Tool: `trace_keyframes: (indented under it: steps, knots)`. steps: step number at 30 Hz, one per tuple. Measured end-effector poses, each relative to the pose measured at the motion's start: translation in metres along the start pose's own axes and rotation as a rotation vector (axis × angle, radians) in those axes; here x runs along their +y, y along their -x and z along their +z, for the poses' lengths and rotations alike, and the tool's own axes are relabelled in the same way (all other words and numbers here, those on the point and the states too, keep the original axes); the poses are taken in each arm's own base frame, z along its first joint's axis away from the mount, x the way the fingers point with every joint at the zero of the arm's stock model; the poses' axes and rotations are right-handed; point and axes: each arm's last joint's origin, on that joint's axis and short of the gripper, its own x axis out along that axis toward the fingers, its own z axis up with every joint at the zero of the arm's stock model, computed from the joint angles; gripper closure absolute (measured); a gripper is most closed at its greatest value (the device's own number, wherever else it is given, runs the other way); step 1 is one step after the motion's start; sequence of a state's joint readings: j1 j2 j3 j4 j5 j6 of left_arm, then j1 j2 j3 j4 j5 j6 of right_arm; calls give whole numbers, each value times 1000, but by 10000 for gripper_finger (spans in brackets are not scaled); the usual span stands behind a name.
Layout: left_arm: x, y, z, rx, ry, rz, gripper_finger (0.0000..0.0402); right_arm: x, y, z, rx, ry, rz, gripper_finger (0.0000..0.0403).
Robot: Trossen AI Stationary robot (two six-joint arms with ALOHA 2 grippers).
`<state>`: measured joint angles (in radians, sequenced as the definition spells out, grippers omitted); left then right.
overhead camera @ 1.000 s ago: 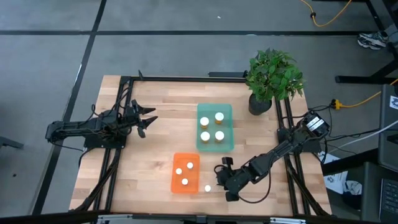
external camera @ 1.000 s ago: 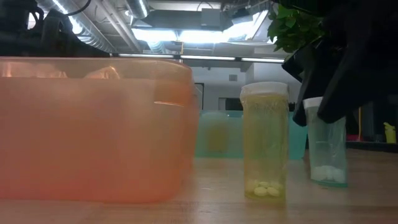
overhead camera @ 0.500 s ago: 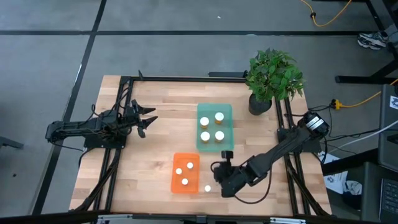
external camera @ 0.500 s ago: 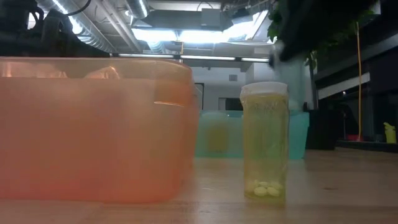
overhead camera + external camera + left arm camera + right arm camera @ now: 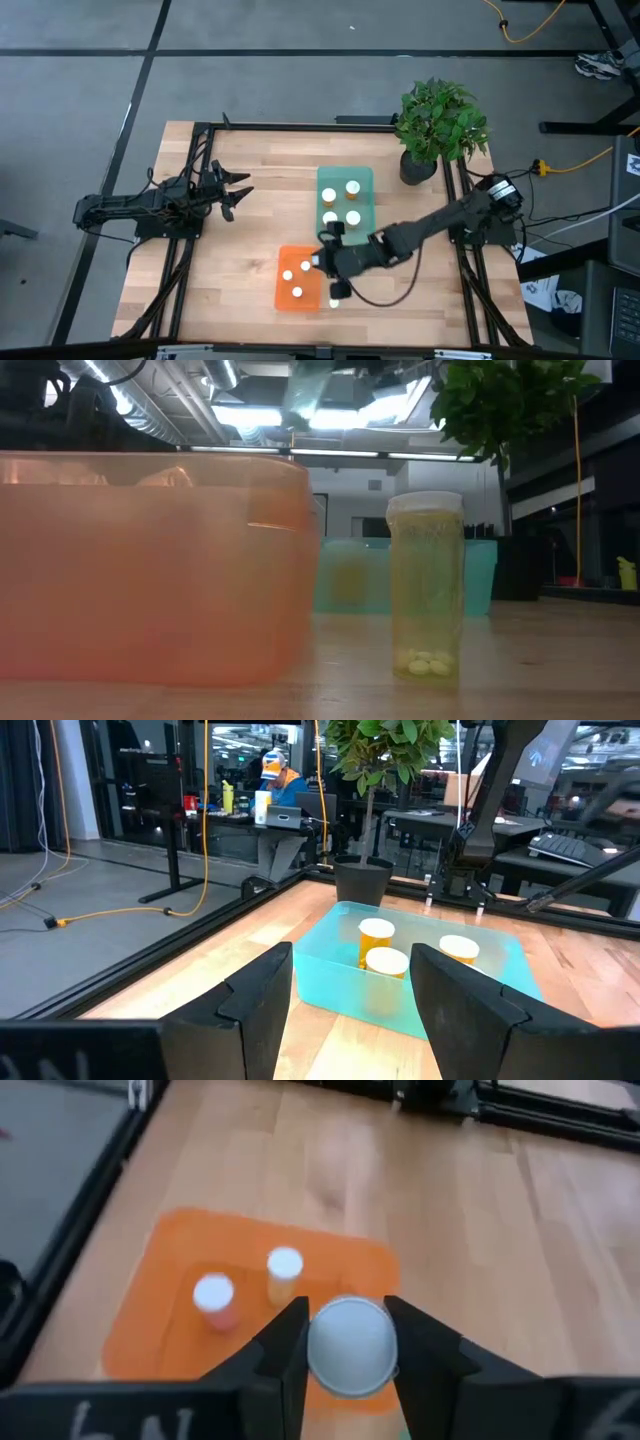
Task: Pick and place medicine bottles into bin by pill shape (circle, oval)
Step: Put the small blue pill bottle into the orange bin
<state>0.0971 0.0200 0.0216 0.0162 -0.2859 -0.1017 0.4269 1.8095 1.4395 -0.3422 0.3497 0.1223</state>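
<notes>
My right gripper (image 5: 326, 262) hangs over the right edge of the orange tray (image 5: 284, 296), shut on a white-capped medicine bottle (image 5: 350, 1345). Three bottles (image 5: 288, 275) stand in the orange tray. Another bottle (image 5: 334, 302), holding oval pills (image 5: 425, 662), stands on its base on the table just right of that tray. The teal tray (image 5: 345, 236) farther back holds several bottles (image 5: 352, 186). My left gripper (image 5: 243, 195) waits open at the table's left, pointing level toward the teal tray (image 5: 330, 960). My right gripper pinches the bottle at its cap end (image 5: 312, 1348) between the two fingers (image 5: 283, 1342), one on each side. The fingers slant down from the table's right. The bottle is lifted clear above the orange tray, cap toward the wrist camera; the cap hides its body.
A potted plant (image 5: 418, 165) stands at the far right corner. Black frame rails (image 5: 200, 180) run along the table's left, right and far sides. Bare wood lies left of the orange tray.
My right gripper has risen and gone toward the table's left and far edges, from beside the lone bottle to above the orange tray's right edge. The bottle it holds, which stood on the table, has been lifted clear and carried along.
</notes>
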Motion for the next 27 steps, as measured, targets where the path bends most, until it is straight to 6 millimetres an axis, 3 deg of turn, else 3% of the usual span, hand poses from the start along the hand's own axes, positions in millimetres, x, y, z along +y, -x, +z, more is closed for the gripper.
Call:
trace_keyframes:
  steps: [6, 14, 27]
  knots:
    - [0, 0, 0, 0, 0, 0, 206, -25, -29, -4, -60, -107, 36, 286]
    - [0, 0, 0, 0, 0, 0, 206, -25, -73, -14, -18, -85, 80, 286]
    - [0, 0, 0, 0, 0, 0, 206, -28, -97, -26, 9, -94, 62, 286]
